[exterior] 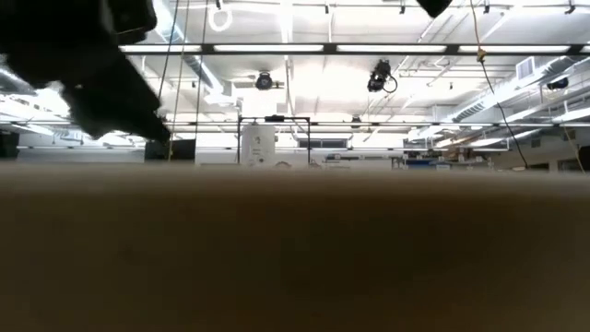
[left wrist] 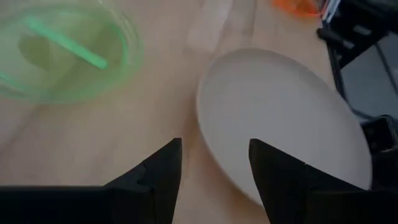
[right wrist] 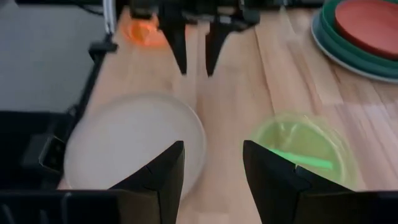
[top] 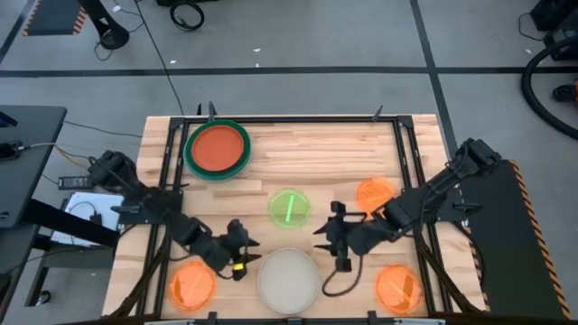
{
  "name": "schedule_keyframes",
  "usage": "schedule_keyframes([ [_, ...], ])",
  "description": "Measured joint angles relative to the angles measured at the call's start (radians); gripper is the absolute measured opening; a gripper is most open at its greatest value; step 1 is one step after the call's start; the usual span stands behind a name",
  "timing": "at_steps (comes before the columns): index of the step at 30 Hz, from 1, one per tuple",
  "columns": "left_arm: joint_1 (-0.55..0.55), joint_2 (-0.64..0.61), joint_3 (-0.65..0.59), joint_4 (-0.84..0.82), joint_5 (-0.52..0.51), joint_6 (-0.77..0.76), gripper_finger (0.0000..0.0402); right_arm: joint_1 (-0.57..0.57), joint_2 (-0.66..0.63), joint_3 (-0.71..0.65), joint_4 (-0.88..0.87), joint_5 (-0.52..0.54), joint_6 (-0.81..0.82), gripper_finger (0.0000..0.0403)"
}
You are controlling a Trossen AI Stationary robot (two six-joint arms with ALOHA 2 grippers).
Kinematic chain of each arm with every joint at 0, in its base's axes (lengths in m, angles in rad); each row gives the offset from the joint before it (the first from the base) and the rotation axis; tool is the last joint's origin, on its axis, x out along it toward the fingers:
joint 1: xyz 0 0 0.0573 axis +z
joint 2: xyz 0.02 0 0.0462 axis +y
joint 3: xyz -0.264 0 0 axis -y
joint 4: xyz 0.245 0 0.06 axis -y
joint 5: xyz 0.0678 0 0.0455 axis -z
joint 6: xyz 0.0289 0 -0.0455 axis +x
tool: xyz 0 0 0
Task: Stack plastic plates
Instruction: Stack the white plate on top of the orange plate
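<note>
Wooden table (top: 307, 153) over grey floor (top: 298, 36), left gripper (top: 242, 246) spread, right gripper (top: 330, 236) spread, cream plate (top: 288, 280) between

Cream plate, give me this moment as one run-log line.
cream plate: front edge, unstacked | left gripper: open, beside it | right gripper: open, empty | red-orange plate: stacked

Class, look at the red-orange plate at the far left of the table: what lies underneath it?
The red-orange plate sits on a stack of larger plates; green and teal rims show around it. How many plates are below, and whether anything else is, stays covered.
</note>
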Motion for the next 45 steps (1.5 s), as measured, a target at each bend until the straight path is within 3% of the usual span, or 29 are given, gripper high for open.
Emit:
schedule_keyframes([
  [9, -0.058, 0.099, 0.024, 0.007, -0.031, -0.029, 0.0193, 0.066, 0.0, -0.077, 0.221, 0.068, 0.023, 0.0174],
  [19, 0.001, 0.104, 0.024, 0.011, -0.037, -0.003, 0.0192, 0.069, 0.0, -0.141, 0.323, 0.146, 0.017, 0.0173],
  [28, 0.015, 0.172, 0.024, 0.115, -0.03, 0.111, 0.0192, 0.069, 0.0, -0.18, 0.366, 0.154, 0.017, 0.0173],
  [45, 0.034, 0.231, 0.025, 0.158, -0.031, 0.02, 0.0192, 0.058, 0.0, -0.183, 0.377, 0.154, -0.022, 0.0173],
])
